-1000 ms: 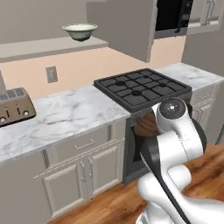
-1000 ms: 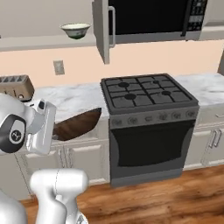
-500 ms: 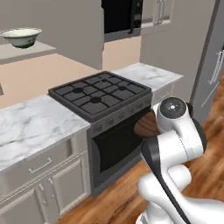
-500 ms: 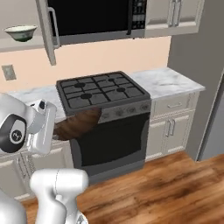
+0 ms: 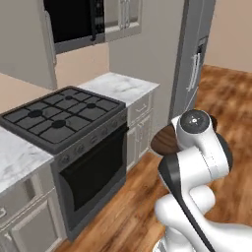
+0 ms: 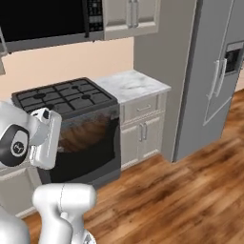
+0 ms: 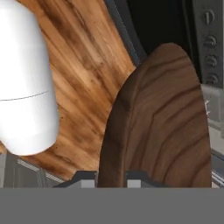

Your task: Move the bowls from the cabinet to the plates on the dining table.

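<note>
My gripper (image 7: 111,178) is shut on the rim of the wide dark brown wooden bowl (image 7: 162,127), which stands on edge in the hand view and covers most of its right half. From the left base view the bowl (image 5: 164,140) peeks out left of the arm's white wrist, held above the wood floor. In the right base view the bowl (image 6: 81,136) sits just right of the hand, in front of the oven door. An open door of the cabinet (image 5: 27,49) shows at the far left. The other bowl, the plates and the dining table are out of view.
A black gas stove (image 5: 59,110) with its oven (image 6: 90,147) stands close ahead on the left. A microwave (image 6: 47,19) hangs above it. A short marble counter (image 6: 131,86) and a tall grey fridge (image 6: 214,76) follow to the right. Wood floor (image 6: 181,190) lies open on the right.
Both base views have swung to the right along the kitchen wall, so the base has moved. The shelf with the pale bowl has left the picture. The brown bowl stays in my grip.
</note>
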You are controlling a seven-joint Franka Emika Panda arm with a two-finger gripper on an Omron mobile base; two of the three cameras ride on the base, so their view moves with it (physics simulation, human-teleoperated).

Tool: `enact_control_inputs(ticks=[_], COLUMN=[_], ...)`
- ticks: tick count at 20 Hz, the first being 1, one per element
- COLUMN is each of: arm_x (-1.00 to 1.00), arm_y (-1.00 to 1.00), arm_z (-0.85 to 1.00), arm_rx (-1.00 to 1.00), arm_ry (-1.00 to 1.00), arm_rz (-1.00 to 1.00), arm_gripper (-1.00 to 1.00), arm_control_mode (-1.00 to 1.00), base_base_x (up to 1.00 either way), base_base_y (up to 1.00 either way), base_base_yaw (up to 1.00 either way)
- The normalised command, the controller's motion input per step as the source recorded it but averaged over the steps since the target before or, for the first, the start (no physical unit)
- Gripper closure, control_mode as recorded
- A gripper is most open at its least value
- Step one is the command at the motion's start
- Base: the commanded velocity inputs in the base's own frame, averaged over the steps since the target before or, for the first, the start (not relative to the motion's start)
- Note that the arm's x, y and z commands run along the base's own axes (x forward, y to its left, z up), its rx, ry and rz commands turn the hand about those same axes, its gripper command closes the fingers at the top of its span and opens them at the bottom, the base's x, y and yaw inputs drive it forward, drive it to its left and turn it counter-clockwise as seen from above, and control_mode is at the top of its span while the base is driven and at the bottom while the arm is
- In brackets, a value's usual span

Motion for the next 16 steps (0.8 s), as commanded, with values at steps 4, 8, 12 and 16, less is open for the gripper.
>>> enact_control_inputs(ticks=[4,8,12,16], arm_x=[0.0,0.0,0.0,0.0], arm_y=[0.0,0.0,0.0,0.0], arm_z=[0.0,0.0,0.0,0.0], arm_rx=[0.0,0.0,0.0,0.0], arm_ry=[0.0,0.0,0.0,0.0], arm_rz=[0.0,0.0,0.0,0.0], arm_gripper=[1.0,1.0,1.0,1.0], arm_control_mode=[1.0,1.0,1.0,1.0], base_base_x=[0.0,0.0,0.0,0.02], base_base_y=[-0.61,-0.6,-0.56,-0.22], base_base_yaw=[-0.38,-0.39,-0.39,-0.4])
